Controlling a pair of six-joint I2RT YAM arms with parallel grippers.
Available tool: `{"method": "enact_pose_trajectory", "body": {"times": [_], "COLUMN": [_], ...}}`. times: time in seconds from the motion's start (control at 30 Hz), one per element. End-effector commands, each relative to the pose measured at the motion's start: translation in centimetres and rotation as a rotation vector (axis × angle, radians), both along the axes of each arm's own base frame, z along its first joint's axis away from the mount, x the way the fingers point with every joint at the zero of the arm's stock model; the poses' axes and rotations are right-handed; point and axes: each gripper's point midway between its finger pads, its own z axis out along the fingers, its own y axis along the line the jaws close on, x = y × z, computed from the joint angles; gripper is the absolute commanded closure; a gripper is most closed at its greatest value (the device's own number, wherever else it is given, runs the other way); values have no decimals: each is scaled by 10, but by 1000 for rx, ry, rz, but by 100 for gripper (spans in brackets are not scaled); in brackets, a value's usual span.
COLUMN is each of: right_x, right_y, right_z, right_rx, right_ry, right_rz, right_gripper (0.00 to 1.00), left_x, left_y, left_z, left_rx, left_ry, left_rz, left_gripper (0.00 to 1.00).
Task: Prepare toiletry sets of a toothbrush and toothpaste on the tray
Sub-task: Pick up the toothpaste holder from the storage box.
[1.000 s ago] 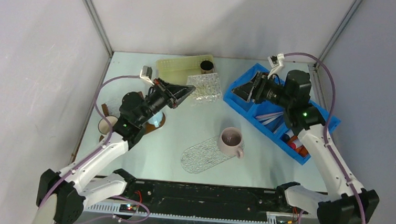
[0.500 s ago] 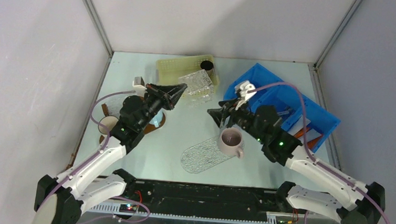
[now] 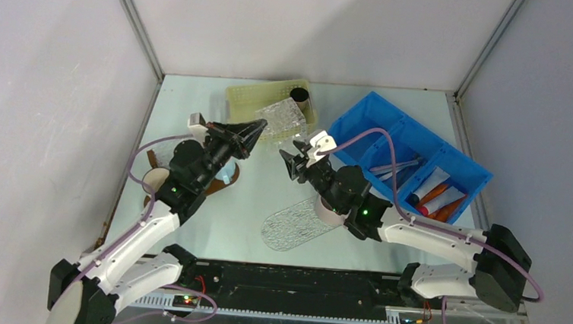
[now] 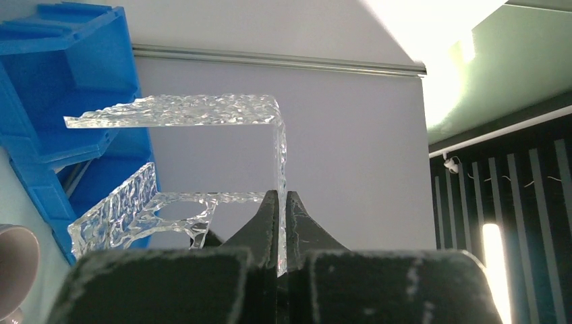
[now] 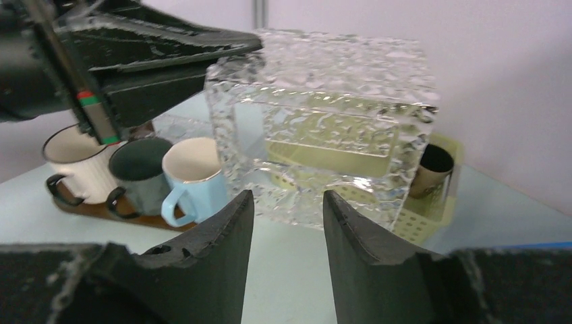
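left gripper [image 4: 281,202] pinched tight on one wall of the clear bumpy acrylic box [image 4: 202,111]; right gripper [image 5: 287,202] spread, facing the box; small orange and white tubes [image 3: 435,194] and slim pale toothbrushes [image 3: 392,169] sit in the blue plastic bin [image 3: 362,121]

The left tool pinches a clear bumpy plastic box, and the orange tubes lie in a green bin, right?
No: the top view shows the plastic bin holding the orange tubes is blue. The left tool does pinch the clear bumpy plastic box.

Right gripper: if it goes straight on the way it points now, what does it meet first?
Probably the clear textured container that the left gripper holds up, straight ahead of the right gripper; how far is unclear.
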Motion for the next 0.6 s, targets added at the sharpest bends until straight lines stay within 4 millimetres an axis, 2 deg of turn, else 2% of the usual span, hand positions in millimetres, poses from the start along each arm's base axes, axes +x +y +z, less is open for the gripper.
{"method": "enact_pose_trajectory", "body": {"times": [0.0, 0.57], "right_x": [14, 24], "right_y": [-9, 7], "right_z": [33, 12], "right_rx": [111, 105], "right_ry": [-93, -85], "right_rz": [-104, -117], "right_gripper": [56, 58], "left_x": [-11, -17], "left_y": [8, 7], "left_z": [49, 59], "left_rx": [-84, -119], "left_ry": [-102, -119], "left_rz": [10, -11], "left_gripper": [100, 100]}}
